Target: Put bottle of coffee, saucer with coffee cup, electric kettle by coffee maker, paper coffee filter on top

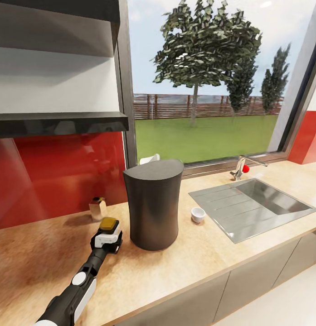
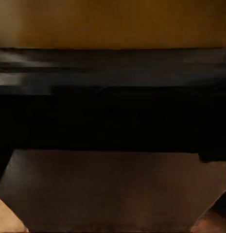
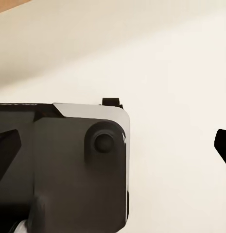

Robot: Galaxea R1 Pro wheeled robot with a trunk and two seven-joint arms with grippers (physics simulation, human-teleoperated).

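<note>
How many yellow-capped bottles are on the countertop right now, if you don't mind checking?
1: one bottle of coffee at the left gripper beside the coffee maker; another small bottle by the red backsplash has a dark cap. Others may be hidden behind the coffee maker.

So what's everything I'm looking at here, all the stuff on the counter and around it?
coffee maker: one, dark grey, tall, standing mid-counter
bottle of coffee: one, yellow cap showing, at the tip of the left arm, just left of the coffee maker
coffee cup: one, white, on the counter between coffee maker and sink
small golden bottle: one, dark cap, on the counter by the red wall
white object: one, partly hidden behind the coffee maker; cannot tell what it is
sink: one, steel, set into the counter at right
tap: one, silver with red knob, behind the sink
countertop: one, light wood
shelves: two, black, on the wall upper left
left gripper: one, white and black, around the bottle
</note>
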